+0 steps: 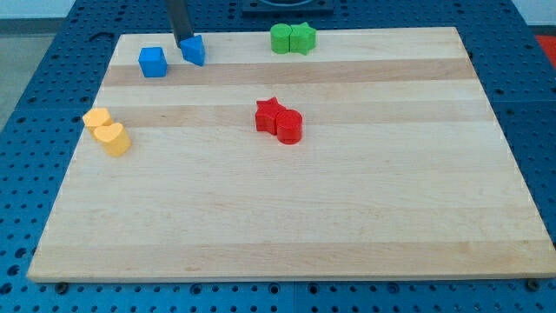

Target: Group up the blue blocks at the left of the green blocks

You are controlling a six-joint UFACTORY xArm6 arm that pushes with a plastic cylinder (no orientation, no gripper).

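While my tip (185,44) touches its 10 o'clock edge, fingerless, the light, rigid blue wedge-shaped block (195,50) should slide readily.

My tip (184,43) ends a straight, smooth, dark grey rod with a faint lighter sheen along its length.
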